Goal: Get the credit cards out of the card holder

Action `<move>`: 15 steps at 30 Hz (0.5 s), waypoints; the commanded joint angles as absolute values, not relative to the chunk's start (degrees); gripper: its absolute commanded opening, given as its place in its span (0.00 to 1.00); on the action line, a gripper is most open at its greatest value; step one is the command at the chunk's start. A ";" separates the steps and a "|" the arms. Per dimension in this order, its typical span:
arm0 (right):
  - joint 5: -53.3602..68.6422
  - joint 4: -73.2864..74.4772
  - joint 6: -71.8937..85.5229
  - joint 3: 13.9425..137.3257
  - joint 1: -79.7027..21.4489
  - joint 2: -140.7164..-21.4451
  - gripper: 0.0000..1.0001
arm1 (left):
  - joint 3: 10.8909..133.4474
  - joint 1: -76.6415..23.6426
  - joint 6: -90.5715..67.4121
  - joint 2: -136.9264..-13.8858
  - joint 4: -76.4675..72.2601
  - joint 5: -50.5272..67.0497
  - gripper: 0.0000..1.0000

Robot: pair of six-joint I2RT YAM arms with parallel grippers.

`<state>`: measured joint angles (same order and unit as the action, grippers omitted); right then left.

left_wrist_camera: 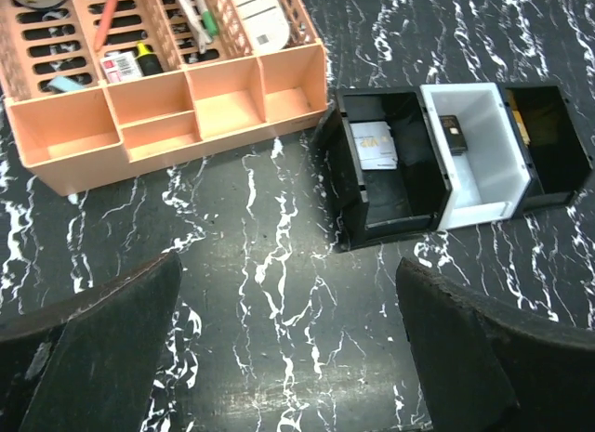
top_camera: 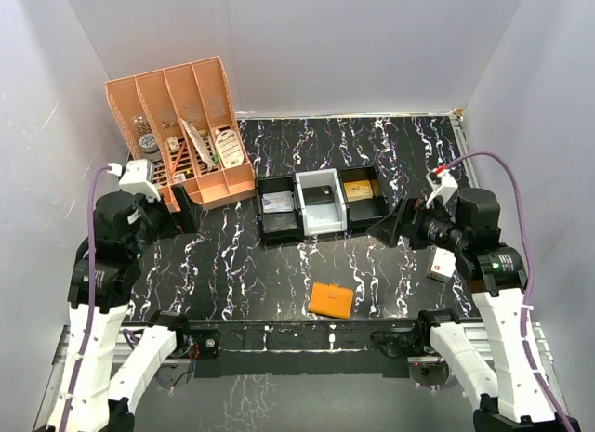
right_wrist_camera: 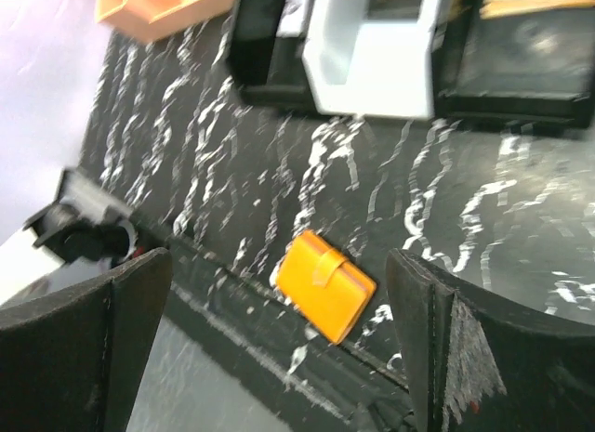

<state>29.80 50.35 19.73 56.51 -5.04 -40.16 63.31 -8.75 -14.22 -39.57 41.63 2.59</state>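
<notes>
**Q:** Task status for the entry?
**A:** The cards are out, and you can log that. The card holder (top_camera: 331, 300) lies shut, tab across it, flat on the table (top_camera: 242, 265) by the near edge, about midway along. Credit cards show outside it, in the three boxes. Opening it and drawing them out is all done, by my reading.

**Q:** And the claws?
**A:** Your left claw (top_camera: 182, 209) stands wide and empty near the left edge. Your right claw (top_camera: 389, 229) is also wide, holds nothing and touches nothing. It sits toward the right edge, apart from the holder.
</notes>
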 commanded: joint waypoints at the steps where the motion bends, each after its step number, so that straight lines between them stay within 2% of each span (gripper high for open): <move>1: 45.83 46.16 20.79 51.84 -5.03 -41.71 0.98 | 61.63 -8.65 -17.15 -36.15 41.60 -6.51 0.99; 4: 47.58 46.16 20.56 50.47 -5.10 -43.91 0.98 | 61.40 -8.64 -21.63 -36.36 44.93 -10.55 0.99; 7: 44.74 48.32 19.04 49.42 -5.07 -45.70 0.98 | 57.95 -8.63 -22.09 -34.23 42.97 -1.61 0.99; 11: 43.95 47.48 19.01 46.25 -5.64 -48.00 0.98 | 50.70 -8.70 -31.79 -30.72 38.84 7.25 0.99; 15: 38.46 45.59 20.88 46.25 -10.33 -51.40 0.98 | 46.20 -8.69 -34.22 -30.51 35.39 14.30 0.99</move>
<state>42.28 49.50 19.66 45.80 -6.33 -49.17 48.69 -8.75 -28.34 -30.50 39.44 4.67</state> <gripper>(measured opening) 0.981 0.986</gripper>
